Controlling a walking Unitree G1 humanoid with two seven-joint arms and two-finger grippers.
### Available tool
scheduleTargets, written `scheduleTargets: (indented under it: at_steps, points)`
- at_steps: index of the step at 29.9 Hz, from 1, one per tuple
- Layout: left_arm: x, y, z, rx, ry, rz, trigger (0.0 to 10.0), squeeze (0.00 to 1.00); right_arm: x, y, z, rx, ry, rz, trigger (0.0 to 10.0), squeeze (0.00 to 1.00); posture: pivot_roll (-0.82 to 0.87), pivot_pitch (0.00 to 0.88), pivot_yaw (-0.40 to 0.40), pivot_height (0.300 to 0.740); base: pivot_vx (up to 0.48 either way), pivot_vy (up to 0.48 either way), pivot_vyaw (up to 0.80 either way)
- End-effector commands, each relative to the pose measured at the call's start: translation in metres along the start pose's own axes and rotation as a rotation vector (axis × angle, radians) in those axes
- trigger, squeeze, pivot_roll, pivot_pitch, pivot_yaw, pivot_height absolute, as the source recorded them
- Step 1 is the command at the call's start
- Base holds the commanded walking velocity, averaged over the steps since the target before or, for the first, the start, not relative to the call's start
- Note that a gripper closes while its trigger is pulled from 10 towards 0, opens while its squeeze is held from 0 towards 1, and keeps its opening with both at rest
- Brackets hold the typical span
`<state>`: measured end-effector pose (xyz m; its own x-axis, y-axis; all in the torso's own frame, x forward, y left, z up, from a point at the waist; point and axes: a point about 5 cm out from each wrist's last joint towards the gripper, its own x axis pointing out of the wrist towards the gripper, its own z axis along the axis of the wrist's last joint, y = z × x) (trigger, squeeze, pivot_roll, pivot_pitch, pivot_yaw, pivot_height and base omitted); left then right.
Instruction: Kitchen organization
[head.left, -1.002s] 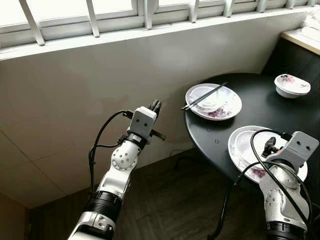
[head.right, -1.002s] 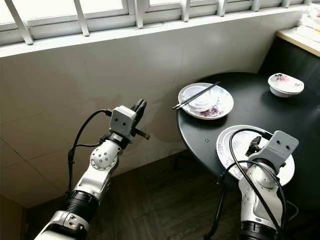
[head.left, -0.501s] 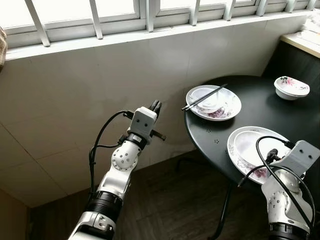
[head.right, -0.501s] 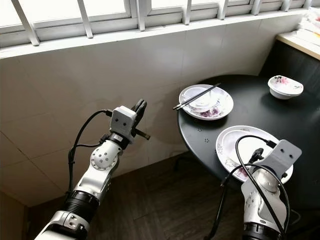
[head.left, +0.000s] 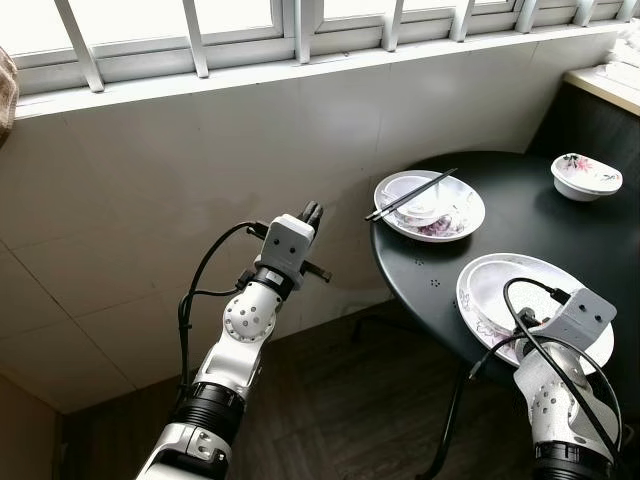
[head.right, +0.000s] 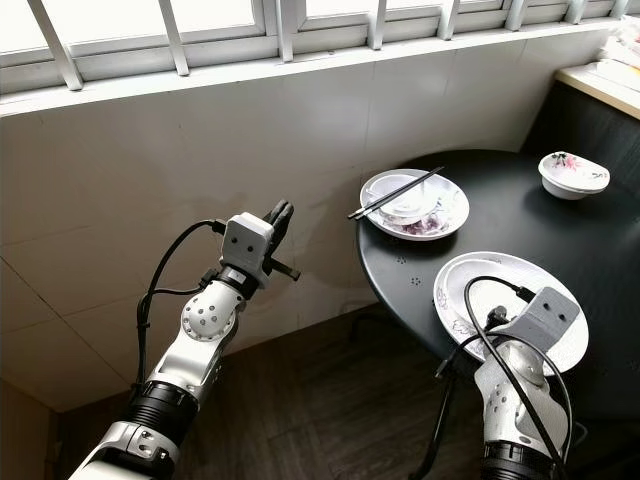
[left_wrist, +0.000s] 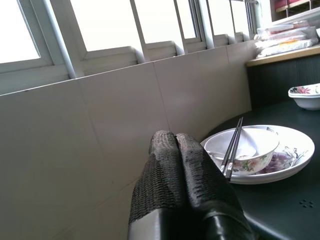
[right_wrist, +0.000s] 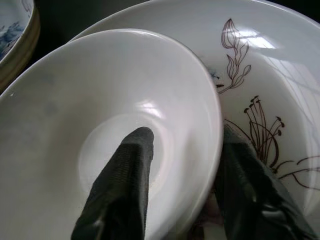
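Right gripper (right_wrist: 182, 200) astride the rim of the small dish (right_wrist: 100, 130): fingers parted, one inside the dish, one outside on the big plate (right_wrist: 260, 75), not yet clamped.

Head views: dish nested on the plate at the table's (head.left: 500, 215) near edge, right arm bent over it; a bowl plate (head.left: 430, 205) with chopsticks (head.left: 410, 193) beyond; a far bowl (head.left: 585, 173) untouched. Nothing cleared; likely early on.

Left wrist view: left gripper (left_wrist: 176, 150) pressed closed, empty, raised off the table, aimed at the wall left of the chopsticks.

White tiled wall (head.left: 150, 200) beneath bright barred window (head.left: 240, 20)
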<state>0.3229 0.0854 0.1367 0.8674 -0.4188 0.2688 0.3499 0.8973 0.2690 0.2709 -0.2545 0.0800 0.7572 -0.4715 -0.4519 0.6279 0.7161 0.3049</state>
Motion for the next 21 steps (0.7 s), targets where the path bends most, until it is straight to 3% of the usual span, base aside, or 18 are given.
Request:
scheduleTargets:
  at_steps: [1, 12, 14, 20, 21]
  points:
    - [0.001, -0.003, -0.002, 0.011, 0.017, -0.016, 10.0, 0.0, 0.001, 0.001, -0.003, 0.03, 0.021, 0.003, 0.0, 0.0, 0.07, 0.0, -0.038, 0.74, 0.0, 0.0, 0.0]
    - [0.001, -0.003, -0.003, 0.017, 0.024, -0.015, 10.0, 0.0, -0.002, 0.008, 0.001, 0.164, 0.008, 0.014, 0.0, 0.0, 0.07, 0.0, -0.039, 0.74, 0.0, 0.0, 0.0]
    - [0.0, -0.003, -0.004, 0.018, 0.025, -0.014, 10.0, 0.0, -0.005, 0.009, 0.013, 0.182, -0.069, 0.015, 0.0, 0.0, 0.07, 0.0, -0.039, 0.74, 0.0, 0.0, 0.0]
    - [0.0, -0.003, -0.004, 0.02, 0.027, -0.014, 10.0, 0.0, -0.008, 0.011, 0.027, 0.194, -0.159, 0.028, 0.0, 0.0, 0.07, 0.0, -0.037, 0.74, 0.0, 0.0, 0.0]
    - [0.0, -0.003, -0.004, 0.02, 0.027, -0.014, 10.0, 0.0, -0.011, 0.013, 0.036, 0.184, -0.217, 0.035, 0.0, 0.0, 0.07, 0.0, -0.037, 0.74, 0.0, 0.0, 0.0]
